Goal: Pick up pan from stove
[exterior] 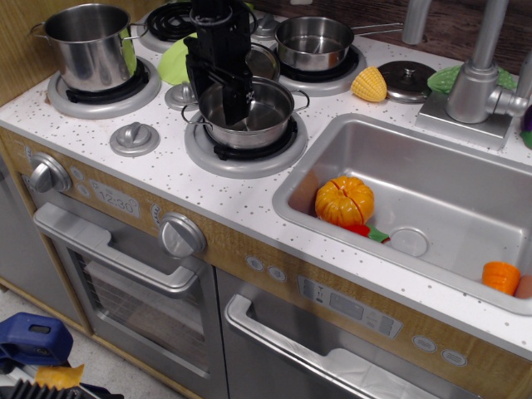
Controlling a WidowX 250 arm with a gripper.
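Note:
The pan [253,116], a small shiny steel pot with wire loop handles, sits on the front right burner [245,154] of the stove [158,170], which has a white speckled top. My black gripper [216,93] comes down from above over the pan's left rim. One finger [237,101] reaches inside the pan and the other [194,79] stays outside its left wall. The jaws stand apart, straddling the rim, and the pan rests on the burner.
A tall steel stockpot [90,46] stands on the front left burner. A long-handled saucepan [314,41] sits behind the pan. A green toy [173,65], corn [369,84] and a lid [406,79] lie nearby. The sink [465,179] at right holds a pumpkin [344,200].

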